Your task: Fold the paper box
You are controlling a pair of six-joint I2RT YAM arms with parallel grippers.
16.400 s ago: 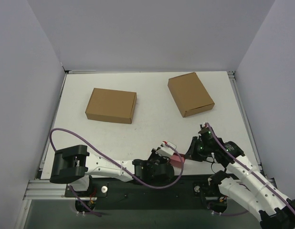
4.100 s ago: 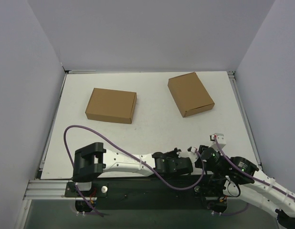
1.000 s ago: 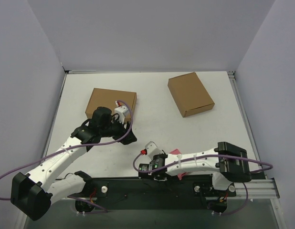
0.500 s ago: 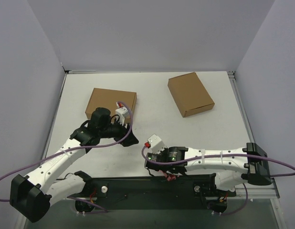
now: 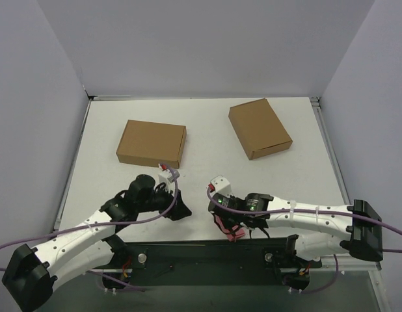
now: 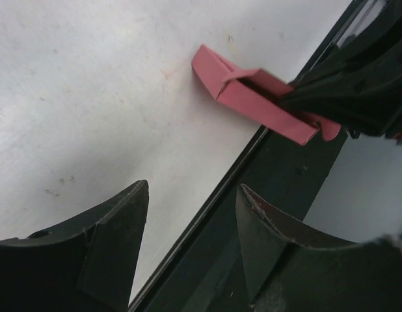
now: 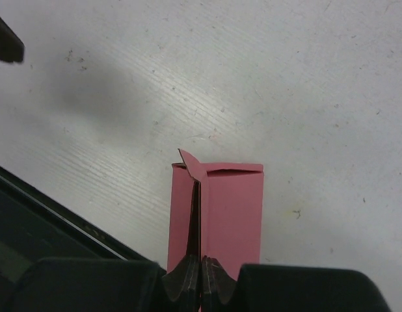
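Observation:
The paper box (image 7: 230, 205) is a small pink card box held in the air above the table's near edge, partly folded, with one small flap sticking up at its far end. My right gripper (image 7: 201, 272) is shut on a thin wall of it along the open seam. From above, only a sliver of the paper box (image 5: 231, 233) shows under the right gripper (image 5: 236, 226). The left wrist view shows the paper box (image 6: 243, 97) ahead, apart from my left gripper (image 6: 191, 195), which stands open and empty. From above, the left gripper (image 5: 181, 210) is to the left of the box.
Two larger brown cardboard boxes lie at the back, one on the left (image 5: 151, 143) and one on the right (image 5: 259, 128). The table's near edge and the black base rail (image 6: 253, 195) run right beside the pink box.
My left arm has swung from beside the left brown box down towards the near edge, close to the pink box. The right gripper closed on the box and shifted a little right.

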